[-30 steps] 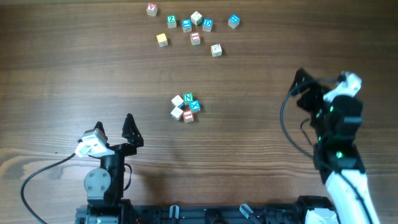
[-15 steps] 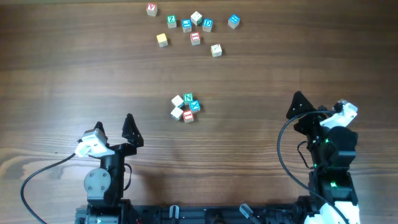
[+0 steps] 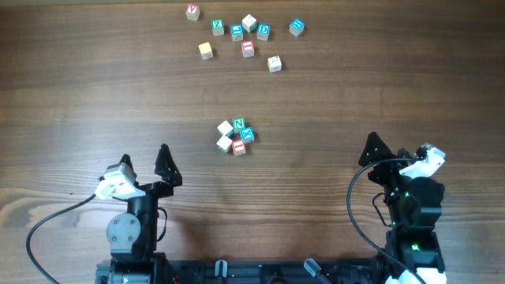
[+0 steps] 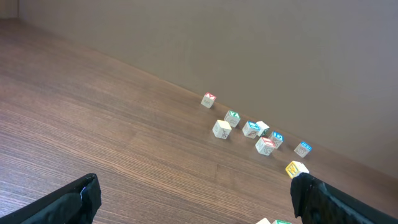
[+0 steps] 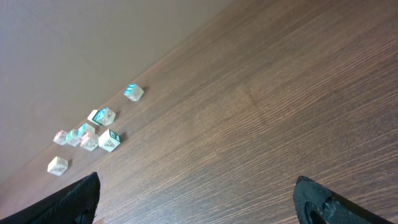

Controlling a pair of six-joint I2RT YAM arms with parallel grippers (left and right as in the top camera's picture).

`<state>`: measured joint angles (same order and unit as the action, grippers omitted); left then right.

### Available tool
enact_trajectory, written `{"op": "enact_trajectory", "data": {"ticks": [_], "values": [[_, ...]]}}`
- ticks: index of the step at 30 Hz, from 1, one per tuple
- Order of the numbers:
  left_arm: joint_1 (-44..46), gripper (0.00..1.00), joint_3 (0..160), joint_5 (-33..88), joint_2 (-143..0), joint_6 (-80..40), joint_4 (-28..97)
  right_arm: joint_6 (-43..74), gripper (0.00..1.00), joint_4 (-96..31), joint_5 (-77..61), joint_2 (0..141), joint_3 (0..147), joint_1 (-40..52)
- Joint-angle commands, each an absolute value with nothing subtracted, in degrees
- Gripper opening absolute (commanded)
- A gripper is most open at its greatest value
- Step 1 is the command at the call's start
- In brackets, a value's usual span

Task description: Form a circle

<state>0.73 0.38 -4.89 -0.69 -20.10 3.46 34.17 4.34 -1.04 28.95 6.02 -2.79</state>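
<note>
The circle [image 3: 236, 136] is a tight ring of small letter cubes in the middle of the table, with green "N", blue, red and pale faces. My left gripper [image 3: 144, 155] stands open at the near left, well short of the ring, nothing between its fingers. Over at the near right my right gripper [image 3: 398, 150] is open and empty too, far from the ring. In the left wrist view the gripper [image 4: 196, 193] spans bare wood, and only the ring's top edge [image 4: 281, 221] peeks in at the bottom. The right wrist view shows its gripper [image 5: 196, 193] over bare wood; the ring is out of view.
A loose scatter of several similar letter cubes [image 3: 248, 33] lies at the far side of the table, also in the left wrist view [image 4: 258, 132] and right wrist view [image 5: 93, 130]. One yellow cube [image 3: 206, 50] lies at its left. A black cable [image 3: 47, 221] trails from the left arm.
The right arm has drawn back toward the near edge of the table, its gripper still open. The left arm and all cubes have stayed put.
</note>
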Motion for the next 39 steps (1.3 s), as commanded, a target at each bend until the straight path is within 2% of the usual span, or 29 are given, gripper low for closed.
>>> {"op": "enact_trajectory", "data": {"ticks": [1,13,23,39], "values": [[0.5,1.00,0.3,-5.5,-0.3,-20.0,3.7,33.6,1.00,4.7,-0.5,28.3,5.7,-2.5],[0.5,1.00,0.3,-5.5,-0.3,-20.0,3.7,33.6,1.00,2.7,-0.5,27.2,0.3,-2.5],[0.5,1.00,0.3,-5.5,-0.3,-20.0,3.7,33.6,1.00,0.7,-0.5,14.4,0.3,-2.5],[0.5,1.00,0.3,-5.5,-0.3,-20.0,3.7,33.6,1.00,0.6,-0.5,1.7,0.3,-2.5]]}}
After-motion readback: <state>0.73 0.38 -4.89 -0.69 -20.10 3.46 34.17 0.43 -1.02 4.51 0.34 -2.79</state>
